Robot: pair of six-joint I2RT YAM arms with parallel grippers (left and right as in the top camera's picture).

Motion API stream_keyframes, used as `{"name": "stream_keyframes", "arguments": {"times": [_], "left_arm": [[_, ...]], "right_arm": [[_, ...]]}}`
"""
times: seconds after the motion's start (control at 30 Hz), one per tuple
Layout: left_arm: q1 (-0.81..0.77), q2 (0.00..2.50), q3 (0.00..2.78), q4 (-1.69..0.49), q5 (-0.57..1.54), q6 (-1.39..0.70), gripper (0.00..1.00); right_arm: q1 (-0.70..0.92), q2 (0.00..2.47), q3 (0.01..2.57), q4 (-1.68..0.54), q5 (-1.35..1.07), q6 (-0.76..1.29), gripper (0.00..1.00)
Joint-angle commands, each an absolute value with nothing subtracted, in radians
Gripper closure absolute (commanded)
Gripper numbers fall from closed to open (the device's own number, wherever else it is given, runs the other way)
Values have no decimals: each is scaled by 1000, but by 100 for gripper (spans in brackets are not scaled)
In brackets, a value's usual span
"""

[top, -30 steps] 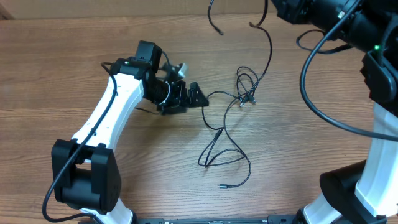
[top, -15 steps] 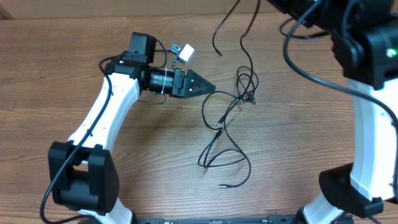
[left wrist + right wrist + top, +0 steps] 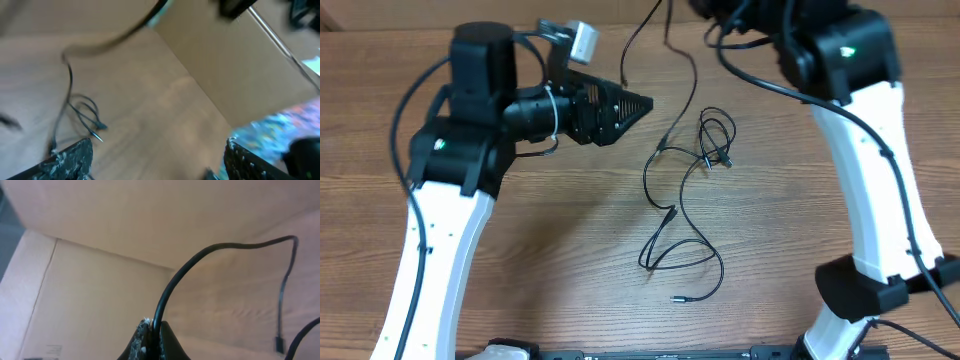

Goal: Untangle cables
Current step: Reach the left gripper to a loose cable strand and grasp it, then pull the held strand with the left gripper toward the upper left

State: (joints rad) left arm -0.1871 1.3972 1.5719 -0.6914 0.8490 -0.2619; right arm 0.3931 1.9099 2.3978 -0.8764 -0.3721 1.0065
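Observation:
Thin black cables lie on the wooden table (image 3: 520, 270): a small knot of loops (image 3: 716, 140), a long loop below it (image 3: 670, 250) and a silver-tipped plug end (image 3: 678, 298). One strand (image 3: 692, 75) rises from the knot past the top edge. My right gripper (image 3: 155, 330) is shut on that black cable (image 3: 210, 250), whose plug end (image 3: 278, 342) hangs free; in the overhead view this gripper is beyond the top edge. My left gripper (image 3: 625, 105) hangs above the table, left of the knot. Its jaws (image 3: 160, 162) are wide open and empty, with the knot (image 3: 85, 112) below them.
A cardboard wall (image 3: 235, 65) stands along the table's far edge. The right arm (image 3: 860, 130) arches over the right side of the table. The left arm (image 3: 450, 200) crosses the left side. A second loose cable end (image 3: 624, 78) hangs near the left gripper.
The left arm rose, away from the cable by its tip. The right arm swung left and down, pulling one strand taut from the knot.

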Motion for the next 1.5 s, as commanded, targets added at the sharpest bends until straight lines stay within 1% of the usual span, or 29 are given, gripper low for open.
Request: {"name": "stream_keyframes", "arguments": {"times": [0.0, 0.07, 0.2, 0.27, 0.3, 0.37, 0.43, 0.5, 0.6, 0.7, 0.73, 0.8, 1.2, 1.27, 1.37, 1.47], "left_arm": [[-179, 1393, 1584, -662, 696, -297, 16], [-179, 1396, 1584, -646, 664, -296, 17], [-179, 1399, 1584, -615, 592, -296, 17], [-179, 1402, 1584, -586, 592, -296, 20], [-179, 1402, 1584, -569, 592, -296, 24], [-179, 1402, 1584, -556, 593, -297, 38], [-179, 1402, 1584, -561, 595, -296, 42], [-179, 1402, 1584, -569, 595, -296, 44], [-179, 1402, 1584, -580, 595, -296, 59], [-179, 1402, 1584, -596, 594, -296, 63], [-179, 1404, 1584, -599, 594, -296, 69], [-179, 1406, 1584, -604, 595, -295, 96], [-176, 1407, 1584, -626, 591, -292, 96], [-174, 1407, 1584, -619, 591, -293, 96], [-150, 1406, 1585, -589, 589, -325, 96], [-81, 1406, 1610, -548, 584, -414, 96]], "right_arm": [[431, 1934, 2394, -872, -400, 1196, 96], [449, 1934, 2394, -870, -407, 1255, 96], [480, 1934, 2395, -838, -456, 1258, 96], [491, 1934, 2395, -831, -485, 1278, 96], [497, 1934, 2395, -831, -505, 1296, 96], [499, 1934, 2395, -831, -519, 1310, 96], [498, 1934, 2395, -831, -518, 1309, 96], [498, 1934, 2395, -831, -519, 1309, 96], [498, 1934, 2395, -831, -519, 1309, 96], [498, 1934, 2395, -832, -519, 1309, 96], [498, 1934, 2395, -832, -519, 1309, 96], [498, 1934, 2395, -833, -518, 1309, 96], [451, 1934, 2395, -953, -517, 1274, 96], [437, 1934, 2395, -971, -513, 1239, 95], [395, 1934, 2395, -1016, -469, 1129, 90], [340, 1934, 2395, -1092, -469, 973, 81]]}}
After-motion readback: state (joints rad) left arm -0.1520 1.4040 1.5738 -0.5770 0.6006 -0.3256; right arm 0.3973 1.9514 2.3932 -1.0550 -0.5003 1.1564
